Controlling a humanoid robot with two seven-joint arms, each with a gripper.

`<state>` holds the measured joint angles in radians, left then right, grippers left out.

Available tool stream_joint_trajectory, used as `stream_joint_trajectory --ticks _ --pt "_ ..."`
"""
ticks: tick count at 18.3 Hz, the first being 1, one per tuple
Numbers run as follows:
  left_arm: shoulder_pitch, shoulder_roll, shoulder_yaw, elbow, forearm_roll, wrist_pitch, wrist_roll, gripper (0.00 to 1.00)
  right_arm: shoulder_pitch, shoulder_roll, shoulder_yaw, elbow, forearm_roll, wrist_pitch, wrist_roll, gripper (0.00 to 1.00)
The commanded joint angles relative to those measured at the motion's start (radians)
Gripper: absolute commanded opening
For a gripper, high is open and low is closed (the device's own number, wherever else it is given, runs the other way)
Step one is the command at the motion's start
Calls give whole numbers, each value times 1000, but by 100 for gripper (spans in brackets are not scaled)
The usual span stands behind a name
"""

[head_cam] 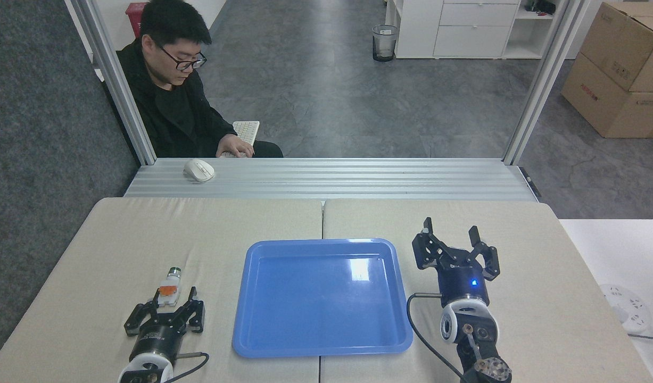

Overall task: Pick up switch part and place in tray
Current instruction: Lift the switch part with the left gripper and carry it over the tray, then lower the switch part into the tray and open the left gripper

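Lying on the table left of the tray [322, 298], the switch part [169, 287] sits just beyond the left gripper [170, 309], its white end at the fingertips, its long axis running away from me, cap end far. Left gripper spread, empty (nearer arm by far). Right gripper [454, 239] also spread, empty, across the tray.

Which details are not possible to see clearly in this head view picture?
- Switch part: too small to tell whether its near end touches the left gripper.
- Left gripper: open, but its arm is cut off by the bottom edge.
- Right gripper: the arm behind it is cut off by the bottom edge.
- Tray: a glare patch hides some of its floor.
- Person's hand: partly hidden behind the metal ledge.
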<state>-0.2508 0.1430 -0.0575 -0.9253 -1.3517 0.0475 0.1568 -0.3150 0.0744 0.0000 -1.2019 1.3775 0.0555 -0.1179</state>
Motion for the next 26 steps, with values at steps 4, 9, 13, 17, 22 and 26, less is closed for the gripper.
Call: stream_joint_trajectory --ticks 4,9,13,17,22,26 --pt "-11 18 -39 59 -21 17 0 0 1 1 34 1 -2 1 0 100" --pt "-21 23 -36 -201 -18 11 -5 0 1 1 34 -1 -2 1 0 100" --pt "-21 9 -45 -539 -17 -133 -26 0 1 1 34 -1 0 0 0 100" --pt "-70 -28 -191 -584 -24 -290 -108 0 1 1 34 -1 0 1 0 100" --pt "-90 -136 -404 -350 -238 -297 -259 0 1 2 34 -1 0 1 0 100" --pt "-82 -187 -419 -214 -322 -302 -264 0 1 2 34 -1 0 0 0 100"
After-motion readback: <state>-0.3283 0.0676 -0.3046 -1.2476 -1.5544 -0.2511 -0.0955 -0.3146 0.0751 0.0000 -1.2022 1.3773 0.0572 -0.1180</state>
